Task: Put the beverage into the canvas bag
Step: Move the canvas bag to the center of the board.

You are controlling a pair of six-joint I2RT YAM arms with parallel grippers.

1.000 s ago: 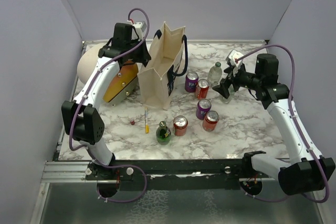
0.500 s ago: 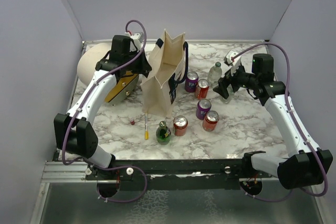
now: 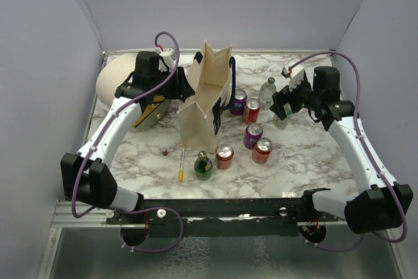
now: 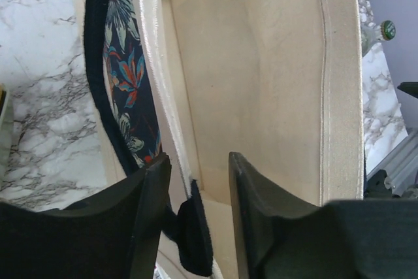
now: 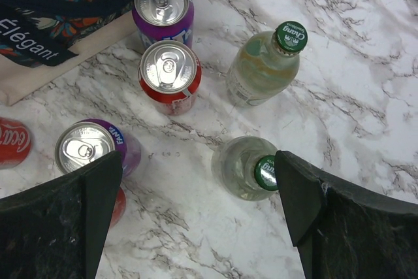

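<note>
Lets go of the rim of the bag [image 4: 261,83] with the left end effector [image 4: 196,168], opening around the cloth. Has tugged the bag [image 3: 206,99] a bit nearer the front and its mouth stands wide open. Hangs the right end effector [image 5: 199,161], spread wide and holding nothing, over a clear bottle [image 5: 245,171]. Has slid in closer above it. Stands on the tabletop [image 3: 307,155] beside the cans [image 5: 170,73]. Looks ready for a grab next.

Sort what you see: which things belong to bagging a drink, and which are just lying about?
Job: bag; left hand letting go of its rim; open right hand over a clear bottle; cans.
Lying about: pen; drum.
</note>
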